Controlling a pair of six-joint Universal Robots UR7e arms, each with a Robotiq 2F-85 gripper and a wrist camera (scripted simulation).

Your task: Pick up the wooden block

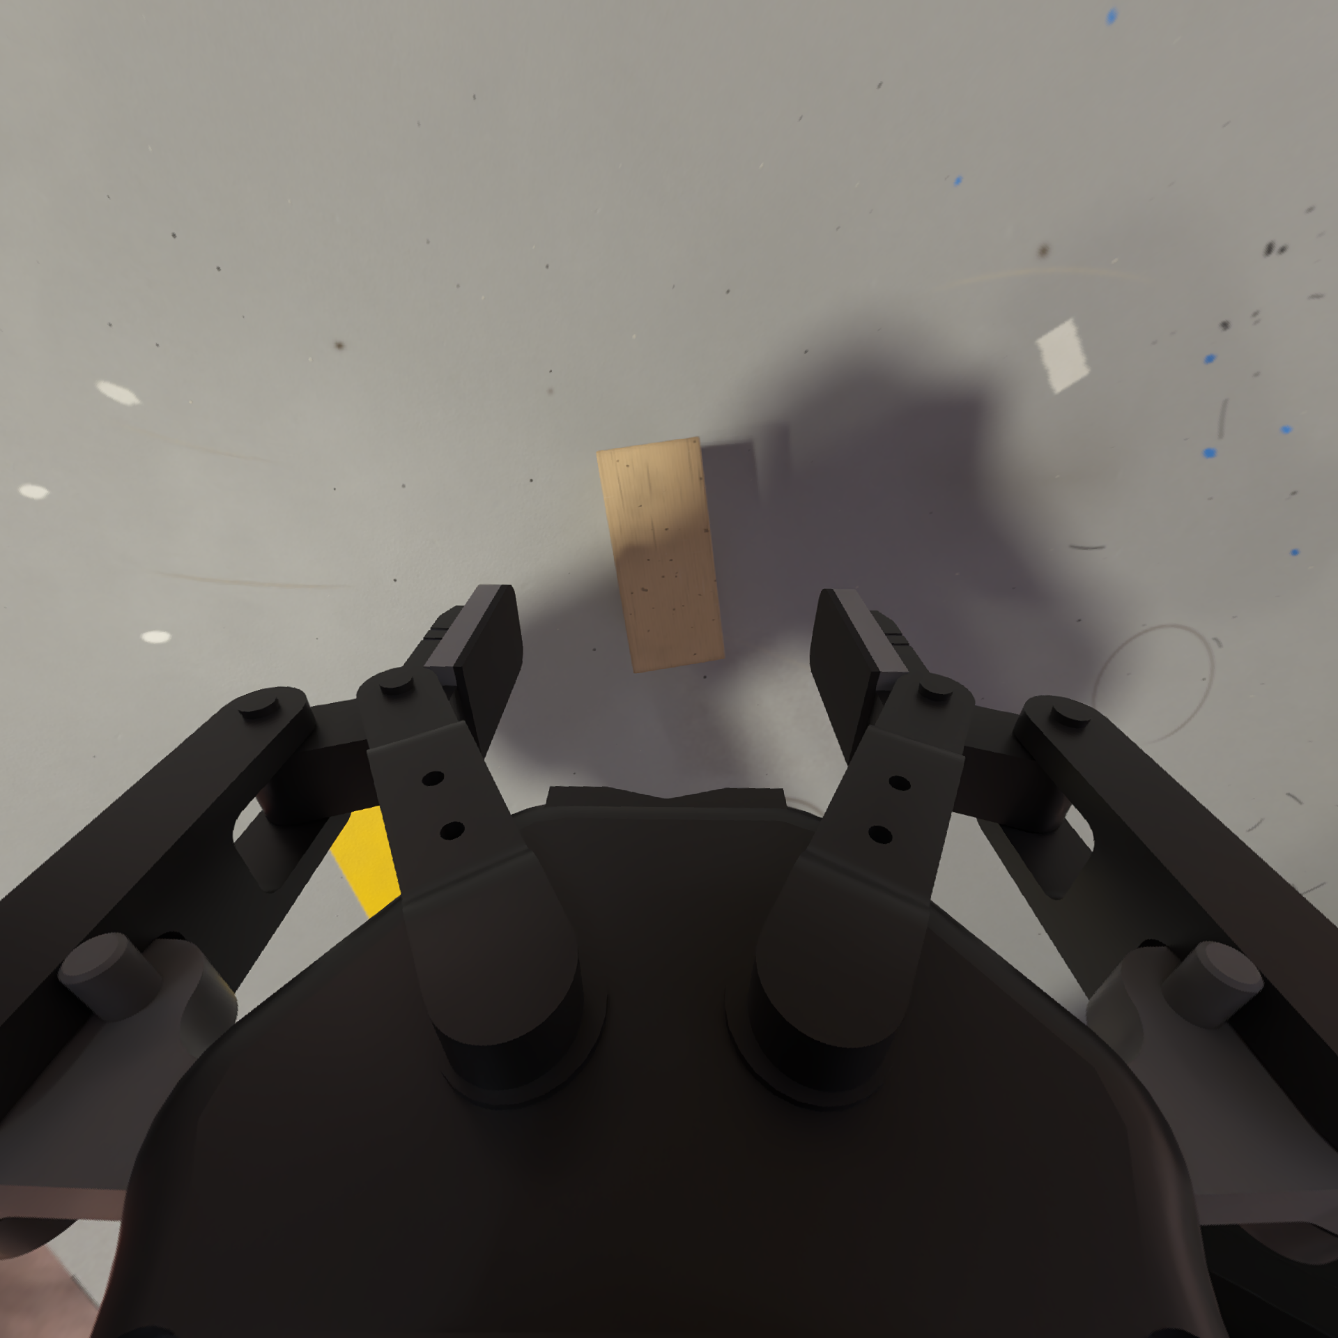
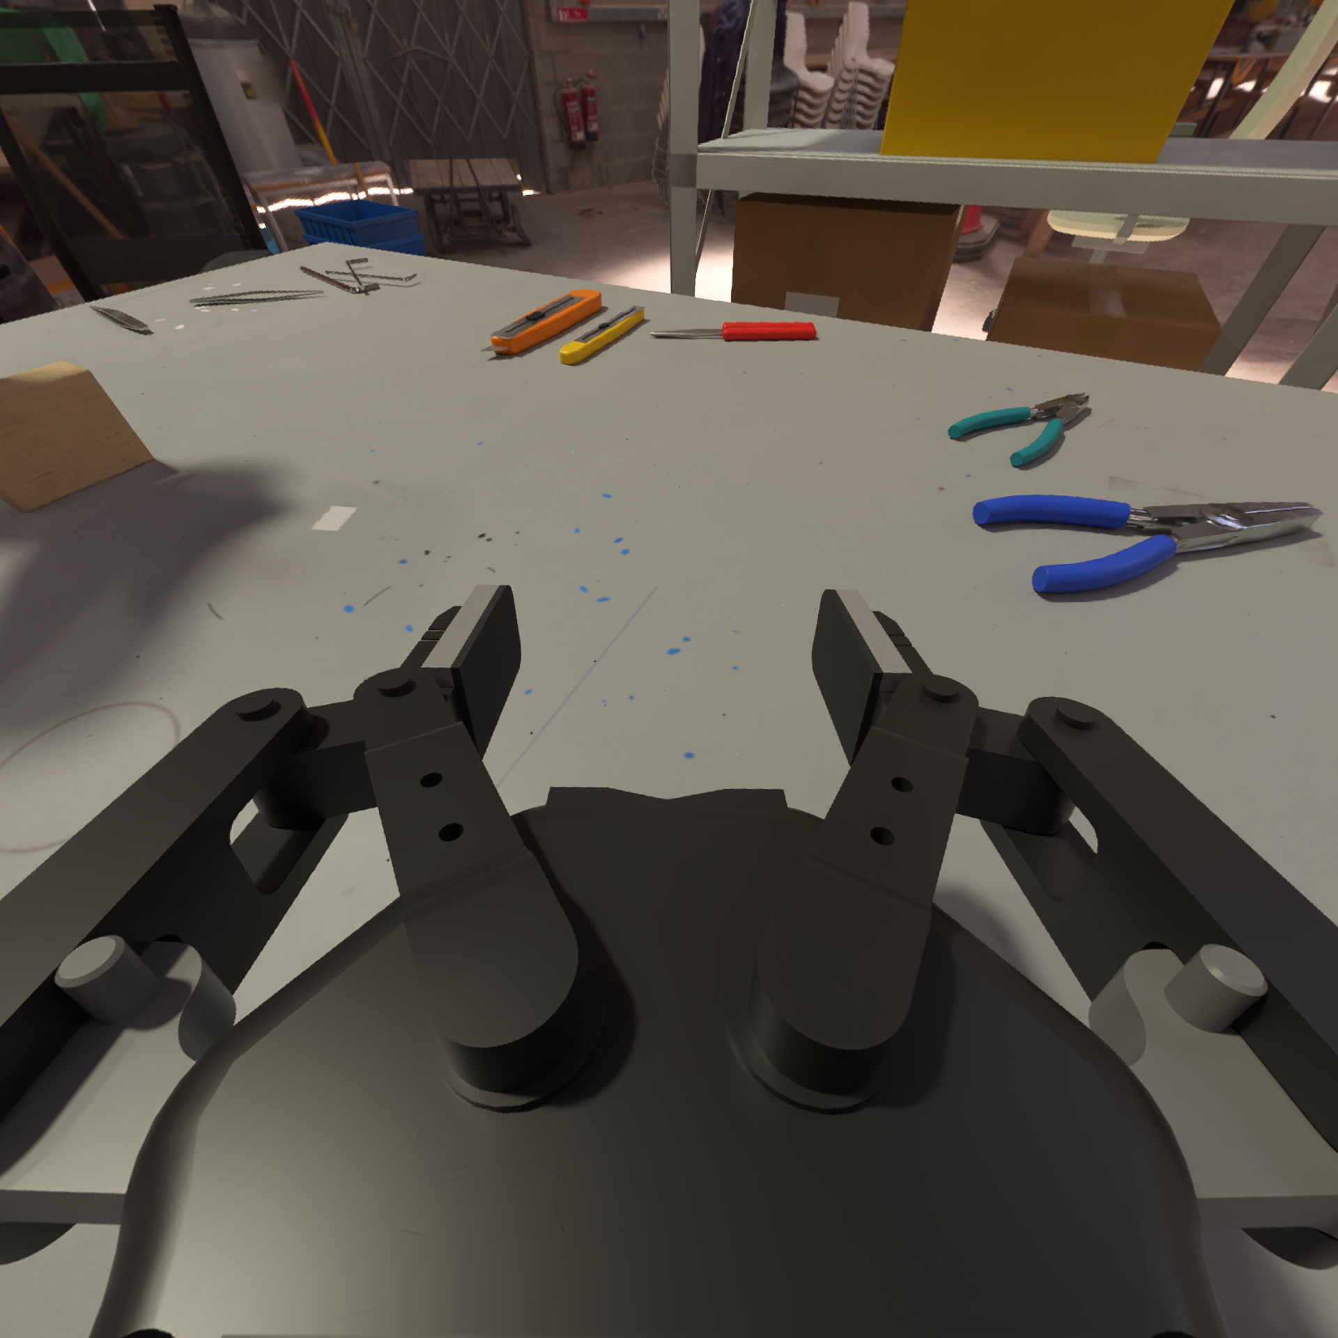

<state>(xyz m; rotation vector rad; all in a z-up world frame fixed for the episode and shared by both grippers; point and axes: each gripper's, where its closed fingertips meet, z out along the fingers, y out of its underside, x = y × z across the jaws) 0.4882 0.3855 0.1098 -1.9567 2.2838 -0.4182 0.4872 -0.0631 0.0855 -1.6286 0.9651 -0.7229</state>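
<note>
My left claw (image 1: 666,630) is hanging spread wide above the wooden block (image 1: 660,554) lying on the worktop (image 1: 362,289), my right claw (image 2: 666,630) idling released, and descending off-centre risks nudging the block askew.

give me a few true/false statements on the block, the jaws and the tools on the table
1. The left gripper is shut on the tan rectangular wooden block. False: its jaws are open and the block lies beyond them on the grey table.
2. The right gripper is open and empty. True.
3. The blue-handled pliers lie beside the block. False: they lie far right, the block far left.
4. An orange utility knife lies next to a yellow utility knife. True.
</note>
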